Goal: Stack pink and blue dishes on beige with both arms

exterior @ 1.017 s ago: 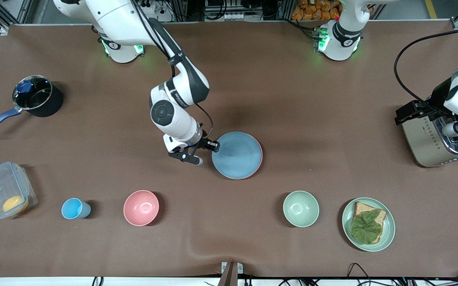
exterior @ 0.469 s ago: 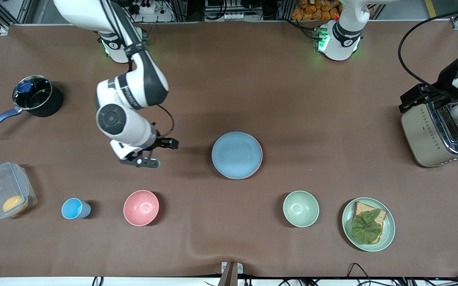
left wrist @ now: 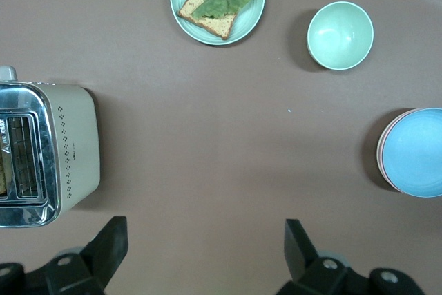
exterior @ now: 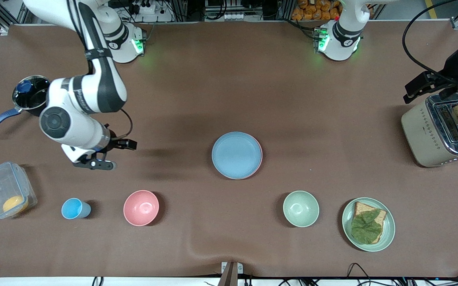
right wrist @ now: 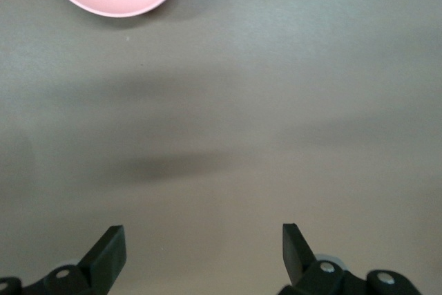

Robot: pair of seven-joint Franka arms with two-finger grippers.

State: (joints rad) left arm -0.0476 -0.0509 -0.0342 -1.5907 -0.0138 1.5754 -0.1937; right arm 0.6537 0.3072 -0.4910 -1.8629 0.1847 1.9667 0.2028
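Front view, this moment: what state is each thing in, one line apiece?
blue plate: top of the stack, nothing on it.
pink plate: under the blue one, only its edge showing.
right gripper: open, empty, over bare table.
left gripper: open, empty, over table beside the toaster.
toaster: upright, bread in a slot.
green plate: holds bread and a leaf.
green bowl: upright, empty.
pink bowl: upright, empty.

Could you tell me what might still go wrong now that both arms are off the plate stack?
1. The blue plate sits slightly off-centre on the pink plate, so a knock might slide it.
2. The open right gripper hangs near the pink bowl and blue cup; a low move might clip them.
3. The open left gripper is beside the toaster.
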